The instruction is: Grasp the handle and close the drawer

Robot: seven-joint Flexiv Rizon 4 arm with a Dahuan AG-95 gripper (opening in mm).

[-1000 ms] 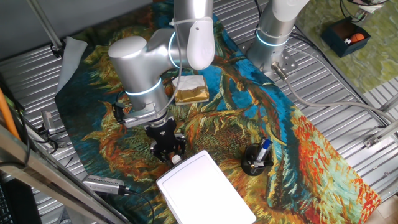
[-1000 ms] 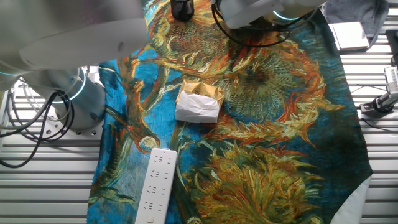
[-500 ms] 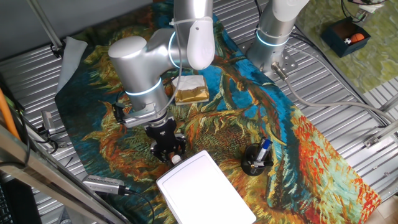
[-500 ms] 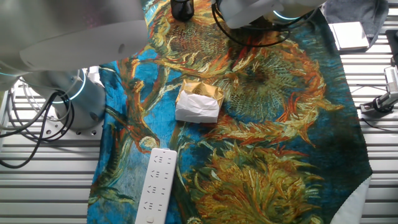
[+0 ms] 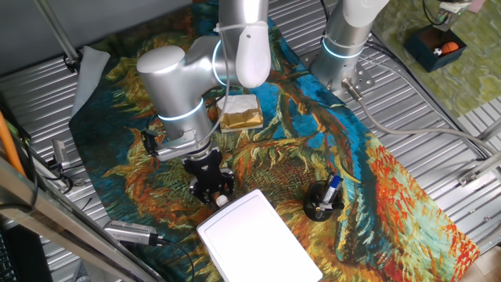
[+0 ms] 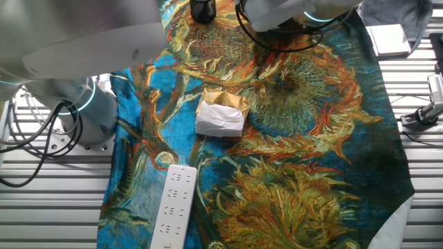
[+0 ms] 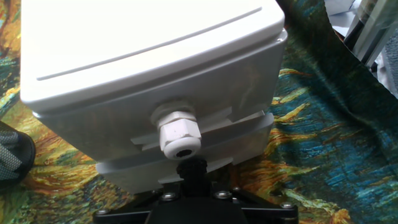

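Observation:
The white flat-topped box [image 5: 262,235] stands at the near edge of the patterned cloth and fills the hand view [image 7: 155,56]. Its front face carries a round white knob handle [image 7: 180,138], also seen in one fixed view [image 5: 221,201]. The drawer's front lies almost flush with the box, its lower edge standing out slightly. My black gripper [image 5: 212,188] is right at the front of the box. In the hand view the gripper [image 7: 193,169] shows as a broad black shape just below the knob, the fingers slightly open, not around the knob.
A tan-and-white block [image 5: 239,112] lies behind my arm, also in the other fixed view [image 6: 221,114]. A black pen holder [image 5: 322,202] stands right of the box. A white power strip [image 6: 173,207] lies on the cloth. A second arm's base [image 5: 348,39] stands at the back.

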